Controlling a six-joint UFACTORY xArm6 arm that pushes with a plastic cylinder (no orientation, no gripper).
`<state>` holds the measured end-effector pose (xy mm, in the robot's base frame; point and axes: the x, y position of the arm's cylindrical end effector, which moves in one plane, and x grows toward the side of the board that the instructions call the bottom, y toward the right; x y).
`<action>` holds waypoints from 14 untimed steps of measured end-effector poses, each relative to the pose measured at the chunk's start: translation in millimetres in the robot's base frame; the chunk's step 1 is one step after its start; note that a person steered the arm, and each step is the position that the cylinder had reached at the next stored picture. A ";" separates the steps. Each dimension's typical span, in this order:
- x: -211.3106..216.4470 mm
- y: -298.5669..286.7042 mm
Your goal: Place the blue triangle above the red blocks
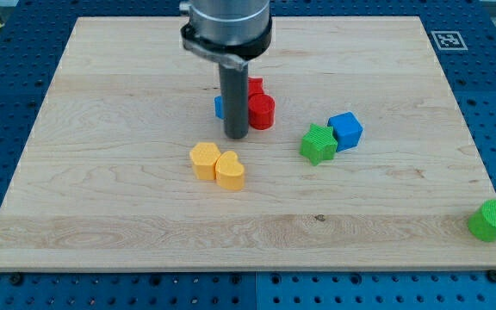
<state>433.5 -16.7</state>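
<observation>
My tip (236,135) rests on the board just below and left of the red blocks. A red round block (263,111) sits right of the rod, and a second red block (254,86) shows just above it, partly hidden. A small part of a blue block (219,107), likely the blue triangle, peeks out at the rod's left edge; the rod hides most of it. It lies left of the red blocks, close to them.
A yellow hexagon block (204,160) and a yellow heart-shaped block (230,170) touch just below the tip. A green star (318,143) touches a blue cube (346,130) to the right. A green cylinder (492,220) stands at the board's bottom right corner.
</observation>
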 end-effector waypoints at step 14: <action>-141.1 -51.1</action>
<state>292.4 -67.8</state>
